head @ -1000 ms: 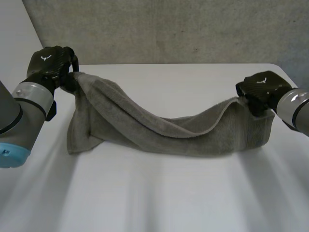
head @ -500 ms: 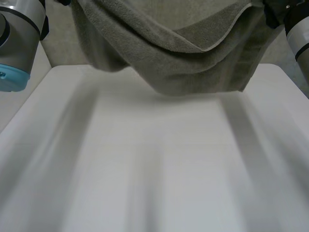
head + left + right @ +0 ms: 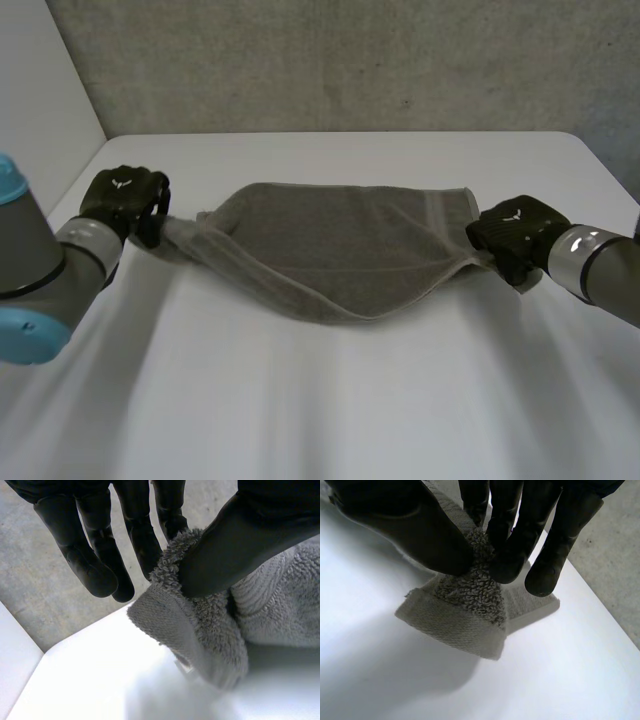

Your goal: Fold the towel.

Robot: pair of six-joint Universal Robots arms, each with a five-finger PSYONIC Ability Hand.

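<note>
From above, the head view gives the layout. The grey towel (image 3: 340, 245) lies across the middle of the white worktop (image 3: 330, 400), doubled over on itself. Its near edge sags in a curve and a stitched band runs close to its right end. The left hand (image 3: 125, 200) sits low at the towel's left end, where the cloth is drawn into a narrow twisted strip. The right hand (image 3: 515, 235) sits low at the right end.

The wrist views add the grips, which are too small to read from above. At the left hand, the thumb (image 3: 235, 545) presses a looped corner of terry against one of the fingers (image 3: 170, 515), while the other fingers stand straight and free of the cloth. At the right hand, the thumb (image 3: 405, 525) and fingers (image 3: 512, 535) pinch a tuft of towel. The hemmed corner below them hangs clear of the worktop.

A broad stretch of bare worktop lies in front of the towel, and a narrower strip lies behind it, up to the far edge and the grey wall (image 3: 350, 60). The left hand is close to the worktop's left edge; the right hand has more surface beside it.
</note>
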